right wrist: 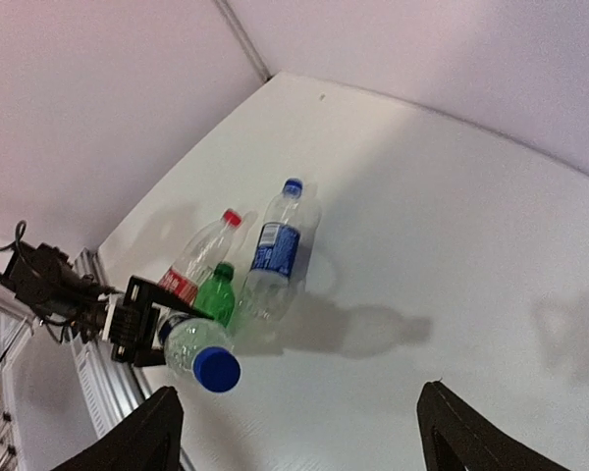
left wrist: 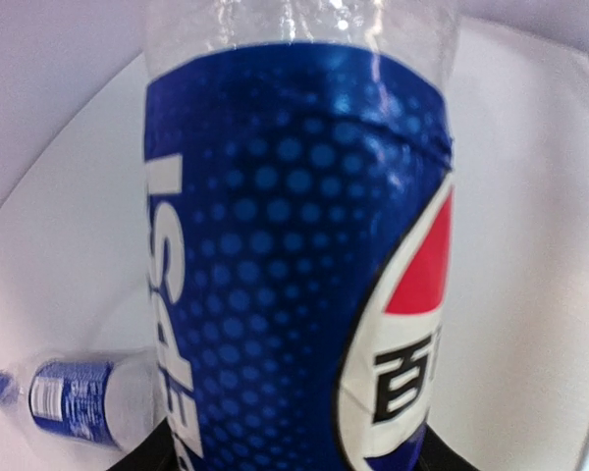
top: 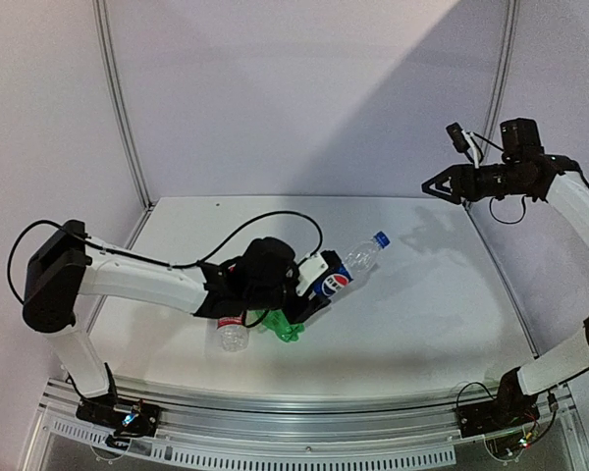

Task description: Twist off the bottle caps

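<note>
My left gripper (top: pixel 312 287) is shut on the Pepsi bottle (top: pixel 340 272), which it holds tilted above the table with its blue cap (top: pixel 380 238) pointing up and right. In the left wrist view the Pepsi bottle (left wrist: pixel 294 255) fills the frame between dark fingers (left wrist: pixel 149 457). Three bottles lie on the table: the clear one with a blue label (right wrist: pixel 275 250) and blue cap (right wrist: pixel 293 185), the red-labelled one (right wrist: pixel 191 267) with a red cap (right wrist: pixel 232 218), and the green bottle (right wrist: pixel 216 294) with a green cap (right wrist: pixel 224 268). My right gripper (top: pixel 434 184) hangs open, high at the right, far from them.
The white table (top: pixel 422 314) is enclosed by pale walls with metal poles in the back corners. An aluminium rail (top: pixel 304 432) runs along the near edge with both arm bases. A black cable (top: pixel 275 218) loops over the left arm.
</note>
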Robot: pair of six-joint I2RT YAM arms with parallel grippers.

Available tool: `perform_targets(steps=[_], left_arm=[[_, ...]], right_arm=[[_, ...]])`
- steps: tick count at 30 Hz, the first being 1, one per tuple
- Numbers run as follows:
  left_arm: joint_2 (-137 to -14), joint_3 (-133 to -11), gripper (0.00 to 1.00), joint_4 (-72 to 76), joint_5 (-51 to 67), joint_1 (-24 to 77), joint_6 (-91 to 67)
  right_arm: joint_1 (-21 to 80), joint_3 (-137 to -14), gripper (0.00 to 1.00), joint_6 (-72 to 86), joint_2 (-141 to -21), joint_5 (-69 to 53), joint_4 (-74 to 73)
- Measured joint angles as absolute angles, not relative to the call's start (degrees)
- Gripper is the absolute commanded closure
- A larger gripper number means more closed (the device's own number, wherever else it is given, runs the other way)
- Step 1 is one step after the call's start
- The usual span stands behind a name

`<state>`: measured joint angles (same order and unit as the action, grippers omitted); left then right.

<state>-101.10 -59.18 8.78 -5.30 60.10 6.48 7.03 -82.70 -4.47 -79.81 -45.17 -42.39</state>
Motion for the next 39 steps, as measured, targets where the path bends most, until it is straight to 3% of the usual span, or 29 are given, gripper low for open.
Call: perform_targets(steps=[5,12,18,29,39], left_arm=[[-100.5,-49.5,0.47,18.4,-10.3,60.9,10.0],[-100.5,-48.7,0.46,25.0,-14.5,63.9,14.2],[-100.6,-49.1,0.46,25.6,-16.4,65.7,16.1],[-102.1,-50.6,0.46,24.9,-18.2,65.9,17.4],[-102.9,-51.9,0.43,24.4,-18.7,66.0,17.5]], right_arm=[[10.8,-80.5,0.16,-7.0,-86.3,-47.6,-49.3],[18.0,-80.2,0.17,-7.8,-86.9,-44.9,-53.9],[22.8,-80.3,0.25,-7.9,-88.9,-45.1,-55.5],[23.2,-80.6,0.49,-8.5,-90.6,-47.0,-57.4],[23.2,-80.3,0.81,-9.0,-90.3,-50.3,-58.2]])
